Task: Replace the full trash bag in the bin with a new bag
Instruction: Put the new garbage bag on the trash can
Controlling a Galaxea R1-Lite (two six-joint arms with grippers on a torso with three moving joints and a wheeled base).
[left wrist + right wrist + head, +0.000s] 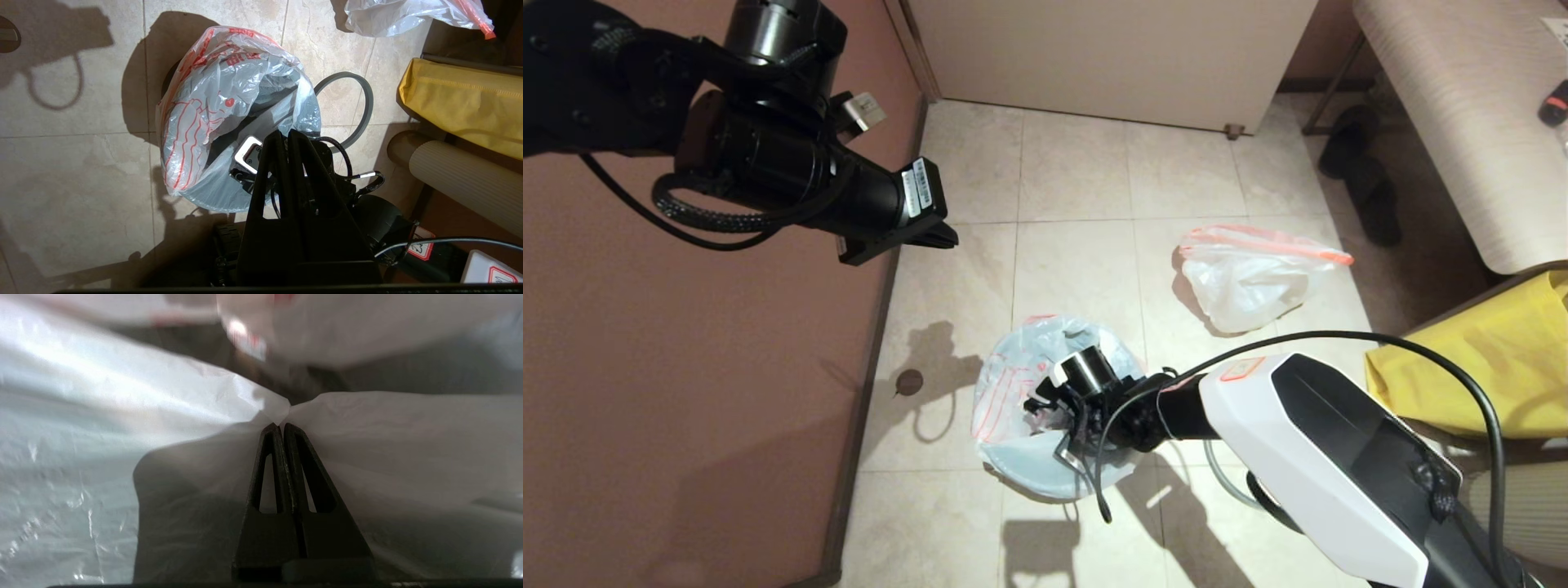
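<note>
Pressing into the plastic inside the bin (171, 77), the right gripper (282, 426) is seen with its fingers (265, 465) drawn fully together; the film of the new bag (229, 94) is dented at their tips, though no fold is seen pinched between them. The new bag (translucent white, with a red line drawing) is draped in and over the bin's mouth, so that only a dark sliver of the bin's wall is visible. The right arm (1307, 441) is angled down into the bin from the near side. High above the bin, the left gripper (288, 134) is held with its fingers likewise closed and nothing between them. The grey rim ring (359, 102) is laid on the floor tiles (1078, 188), a little apart from the bin. Beyond the bin, well apart from it, the full trash bag (1250, 278) is lying on the tiles. A yellow fabric bag (1494, 359) is seen near the ring.
</note>
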